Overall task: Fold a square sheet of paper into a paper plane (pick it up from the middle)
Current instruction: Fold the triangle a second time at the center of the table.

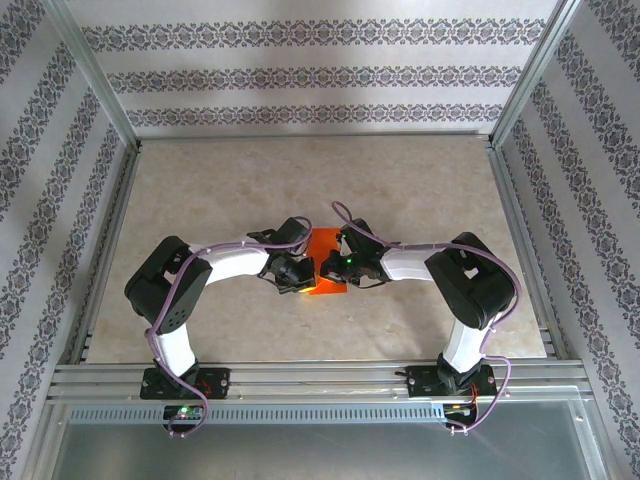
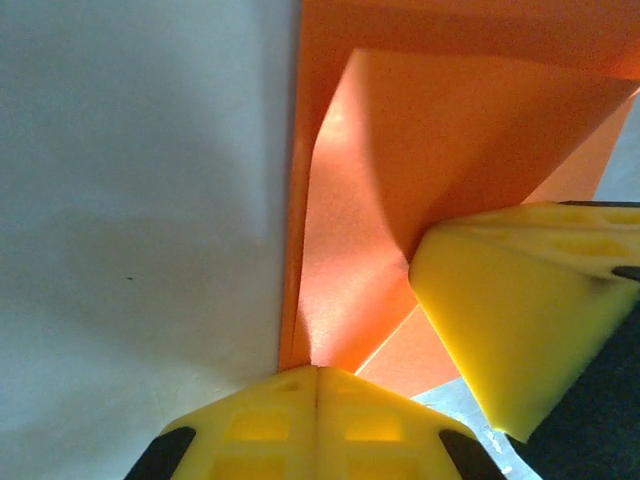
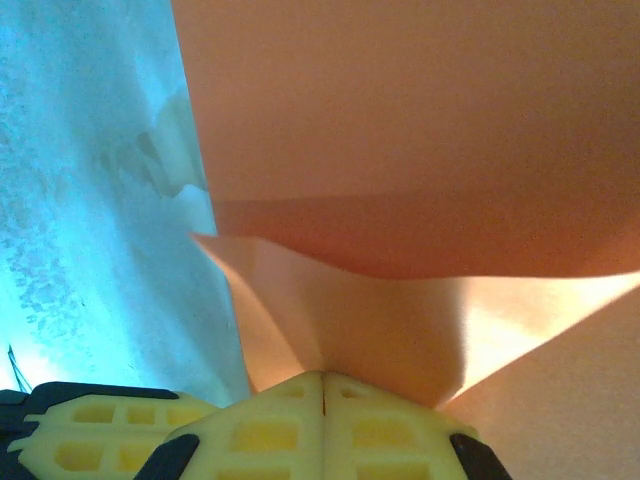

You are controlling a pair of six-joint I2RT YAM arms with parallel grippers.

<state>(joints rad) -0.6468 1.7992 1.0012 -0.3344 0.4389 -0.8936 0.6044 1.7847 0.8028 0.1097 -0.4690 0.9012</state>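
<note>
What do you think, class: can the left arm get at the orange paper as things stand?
Likely yes: the left arm looks to have its jaws shut on the orange paper, with nothing between. The right arm pinches the same sheet alongside, without blocking it.

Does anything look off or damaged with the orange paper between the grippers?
No tear visible. The thin orange-red paper sheet buckles into a rumpled ridge where the left gripper and right gripper pinch it.

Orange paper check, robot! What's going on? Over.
Left pincer shut on bright orange-red paper sheet. Right pincer shut on it too. Sheet partly folded. Pincers close together.
</note>
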